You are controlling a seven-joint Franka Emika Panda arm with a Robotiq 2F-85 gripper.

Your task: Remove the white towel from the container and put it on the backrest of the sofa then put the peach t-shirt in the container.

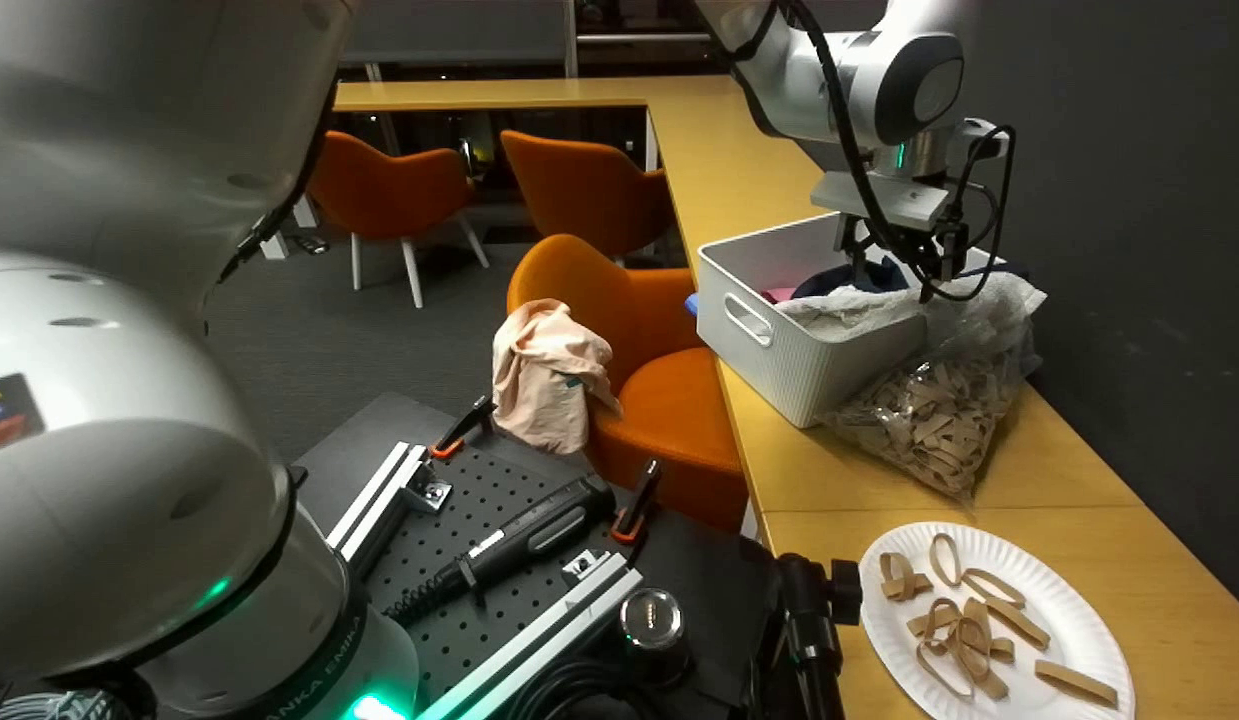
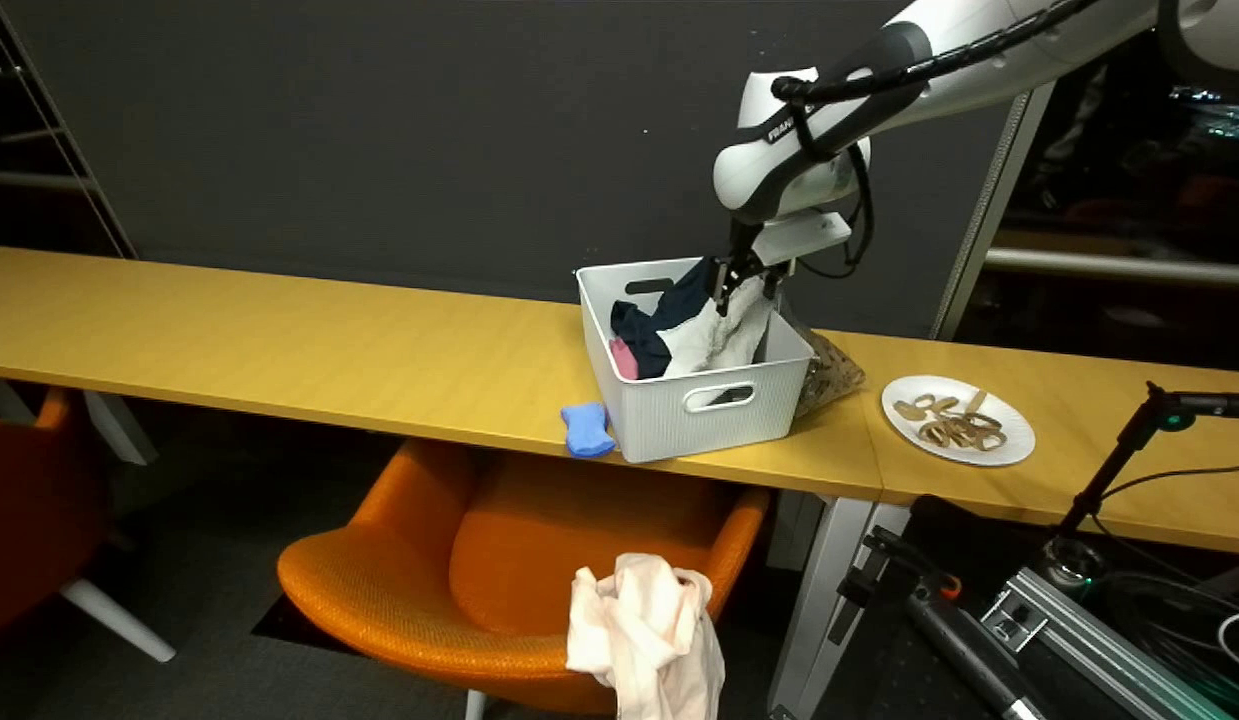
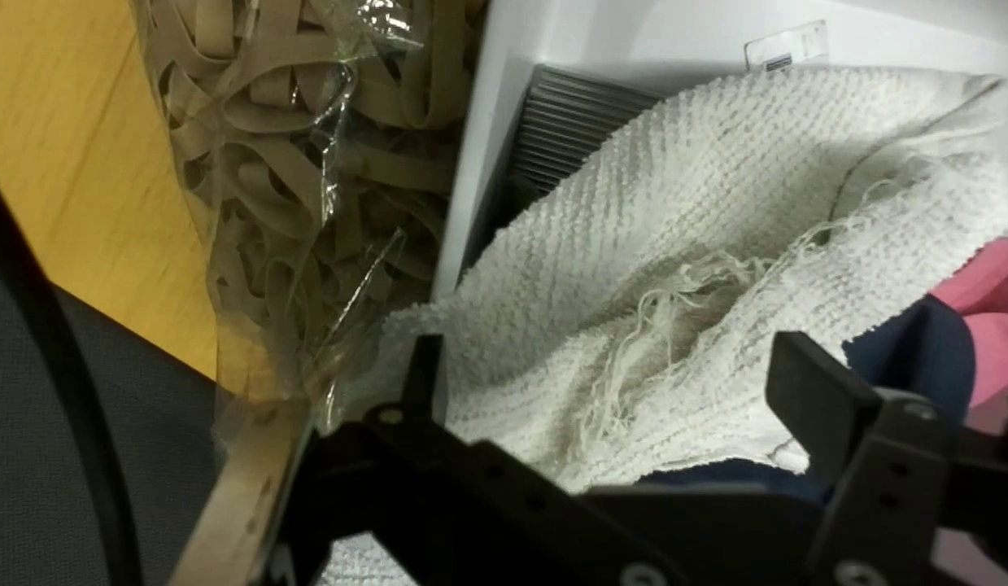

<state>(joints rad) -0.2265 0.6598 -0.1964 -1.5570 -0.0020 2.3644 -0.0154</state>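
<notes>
"Where's each camera?"
"An exterior view peeks past the arm (image 1: 169,430), along the table (image 1: 724,150). An exterior view faces the wall (image 2: 379,150) across the table's long edge."
"Wrist view?"
"Close, looking down. All three see the box (image 3: 666,37)."

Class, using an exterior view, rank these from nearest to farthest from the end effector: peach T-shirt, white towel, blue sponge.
1. White towel: mostly in the container, just under the end effector.
2. Blue sponge: on the table, left of the container in view.
3. Peach T-shirt: lowest in view, draped over the orange chair.
</notes>
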